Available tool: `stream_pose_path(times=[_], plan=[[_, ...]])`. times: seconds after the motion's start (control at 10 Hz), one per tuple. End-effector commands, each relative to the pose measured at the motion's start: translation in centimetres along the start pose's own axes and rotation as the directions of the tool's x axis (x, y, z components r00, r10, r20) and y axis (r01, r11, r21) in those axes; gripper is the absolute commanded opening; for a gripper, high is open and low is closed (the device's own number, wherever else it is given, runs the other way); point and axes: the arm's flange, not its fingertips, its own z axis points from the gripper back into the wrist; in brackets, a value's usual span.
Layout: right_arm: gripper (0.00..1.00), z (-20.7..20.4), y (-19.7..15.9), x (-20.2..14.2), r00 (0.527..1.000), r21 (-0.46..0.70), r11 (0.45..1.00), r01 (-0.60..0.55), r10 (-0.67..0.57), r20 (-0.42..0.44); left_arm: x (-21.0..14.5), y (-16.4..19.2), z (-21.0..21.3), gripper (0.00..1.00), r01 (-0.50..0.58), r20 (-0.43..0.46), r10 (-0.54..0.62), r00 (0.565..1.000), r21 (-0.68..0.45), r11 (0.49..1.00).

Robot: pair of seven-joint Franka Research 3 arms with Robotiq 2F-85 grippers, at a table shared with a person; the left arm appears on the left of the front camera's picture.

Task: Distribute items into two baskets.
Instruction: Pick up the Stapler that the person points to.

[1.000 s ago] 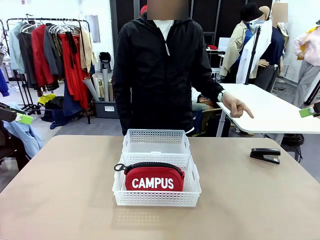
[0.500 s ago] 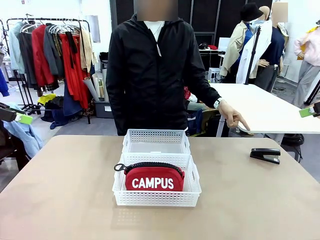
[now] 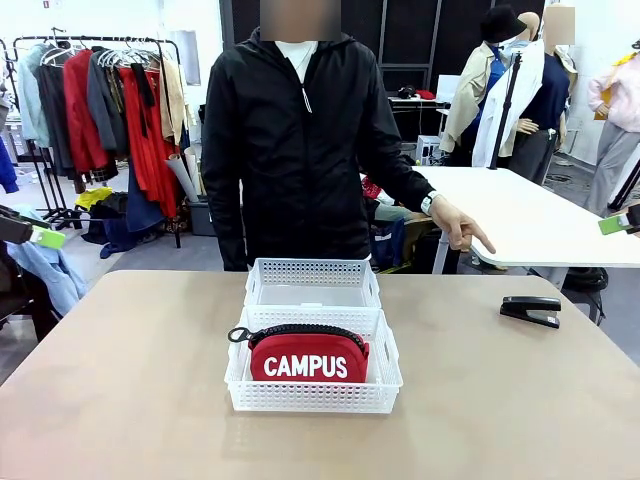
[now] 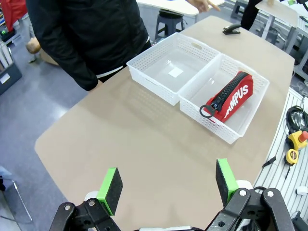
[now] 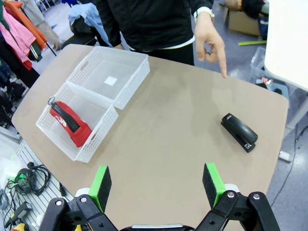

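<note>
Left gripper [image 4: 168,182] is spread wide with nothing between the pads, hanging high over the bare near end of the table [image 4: 144,144]. Right gripper [image 5: 156,184], same deal: wide, empty, up above the table, with the stapler [image 5: 239,132] lying ahead of it and off to 1 side. My guess is both are parked high so the cameras take in the whole layout before anything gets picked.

Farther out, 2 baskets sit touching end to end mid-table. The near basket [image 3: 236,380] holds the pouch [image 3: 308,358], standing on its long edge with the zipper up, so 1 item looks sorted. The far basket [image 3: 312,272] has no item in it.

The stapler lies flat, well apart from the baskets, on the right arm's side. The person's hand [image 3: 462,222] aims a finger down toward that corner, which I read as flagging it. Being low and flat, it probably wants a top-down pinch across its narrow body, then the far basket.
</note>
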Motion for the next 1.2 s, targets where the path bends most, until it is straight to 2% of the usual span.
stream_pose_path(times=[0.0,0.3,0.7,0.9,1.1], plan=[[1.00,0.0,0.0,0.1,1.000,0.015,1.000,-0.002,0.001,0.012,0.0,0.3,-0.1,1.00,0.016,0.015,-0.016,1.000,-0.010,1.000],[1.00,0.0,0.0,0.0,1.000,0.000,1.000,0.000,0.000,0.000,0.0,0.3,-0.1,1.00,0.016,0.015,-0.016,1.000,-0.010,1.000],[1.00,-3.6,-1.8,3.3,0.977,-0.015,0.982,-0.189,0.186,-0.105,0.0,0.3,-0.1,1.00,0.016,0.015,-0.016,1.000,-0.010,1.000],[1.00,-6.1,-3.4,4.7,0.932,-0.016,0.945,-0.326,0.318,-0.175,0.0,0.3,-0.1,1.00,0.016,0.015,-0.016,1.000,-0.010,1.000],[1.00,-9.6,-5.4,5.4,0.879,0.024,0.911,-0.411,0.403,-0.257,0.0,0.3,-0.1,1.00,0.016,0.015,-0.016,1.000,-0.010,1.000]])
